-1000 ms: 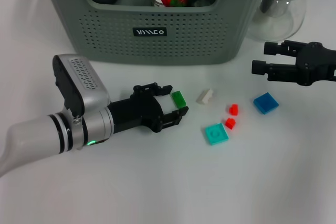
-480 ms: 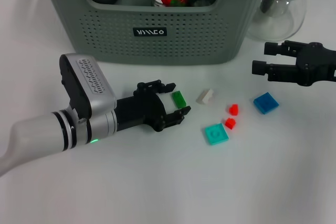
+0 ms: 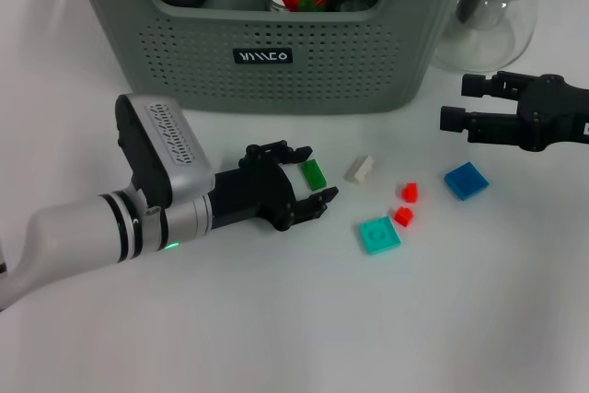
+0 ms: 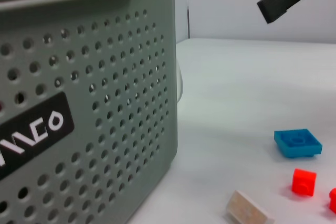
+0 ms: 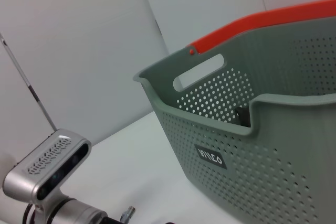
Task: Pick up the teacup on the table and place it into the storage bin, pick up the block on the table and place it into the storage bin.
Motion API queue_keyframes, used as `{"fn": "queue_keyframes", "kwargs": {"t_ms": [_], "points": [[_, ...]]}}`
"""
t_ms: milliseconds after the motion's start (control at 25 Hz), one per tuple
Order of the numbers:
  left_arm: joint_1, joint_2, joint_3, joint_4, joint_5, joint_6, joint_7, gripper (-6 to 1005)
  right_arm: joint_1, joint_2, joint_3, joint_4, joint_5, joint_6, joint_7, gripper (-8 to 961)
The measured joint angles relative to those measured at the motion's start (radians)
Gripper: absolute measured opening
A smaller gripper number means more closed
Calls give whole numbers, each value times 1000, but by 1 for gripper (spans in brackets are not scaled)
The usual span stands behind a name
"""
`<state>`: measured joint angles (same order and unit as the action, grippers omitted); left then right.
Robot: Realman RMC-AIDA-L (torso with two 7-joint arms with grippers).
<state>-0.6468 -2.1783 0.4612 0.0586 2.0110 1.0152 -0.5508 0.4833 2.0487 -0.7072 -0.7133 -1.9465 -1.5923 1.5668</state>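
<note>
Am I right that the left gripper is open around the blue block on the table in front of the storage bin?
Not quite: the left gripper is open around the green block, not the blue block, which lies near the right gripper. The head view shows this, in front of the storage bin.

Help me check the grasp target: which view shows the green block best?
The head view: the green block lies on the table between the left gripper's open fingers. Neither the left wrist view nor the right wrist view shows it.
</note>
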Motion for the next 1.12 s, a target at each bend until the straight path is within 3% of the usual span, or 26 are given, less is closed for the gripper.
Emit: {"fn": "queue_keyframes", "kwargs": {"t_ms": [440,560,640,840,1000,1120], "points": [[-10,0,-8,-12,0,-22,0,542,-2,0,0,0,-1,0,4,856],[-6,2,-9,-5,0,11,-5,460,-2,-1,0,0,-2,1,5,857],[9,5,-10,20,1,78,-32,405,-1,-2,1,0,-2,1,5,856],[80,14,-6,186,6,318,-235,423,2,-2,3,0,-2,2,5,856],[144,43,-22,354,-5,644,-442,437,5,-2,5,0,-2,2,5,856],[143,69,-81,463,-54,863,-617,448,8,-2,5,0,-2,3,3,856]]}}
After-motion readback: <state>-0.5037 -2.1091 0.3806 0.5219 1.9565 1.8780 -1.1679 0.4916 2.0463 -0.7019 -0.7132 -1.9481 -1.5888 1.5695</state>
